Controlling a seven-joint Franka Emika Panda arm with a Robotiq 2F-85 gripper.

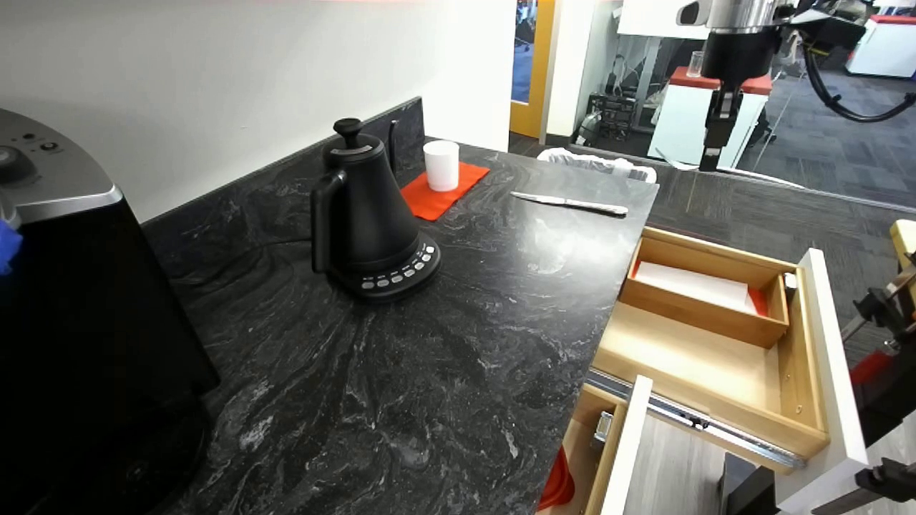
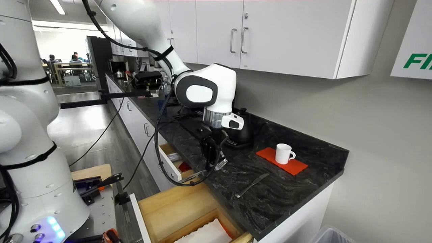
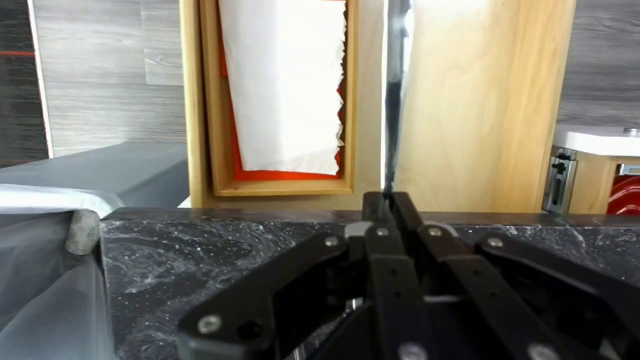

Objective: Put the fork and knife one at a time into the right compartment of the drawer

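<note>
Pincer (image 3: 387,202) clamped on fork (image 2: 221,164); an exterior view shows its tines (image 2: 224,162), the wrist view its handle (image 3: 395,95)

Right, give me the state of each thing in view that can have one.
Wide light-wood drawer: pulled open
Black two-finger gripper: closed on the silver metal fork
Fork: held, not yet in the drawer
Silver metal knife: lying on the black marbled counter
Black conical kettle: upright, lidded
White mug: upright on the flat red napkin
Other white-fronted drawer: open
White overhead cabinet doors: shut
</note>
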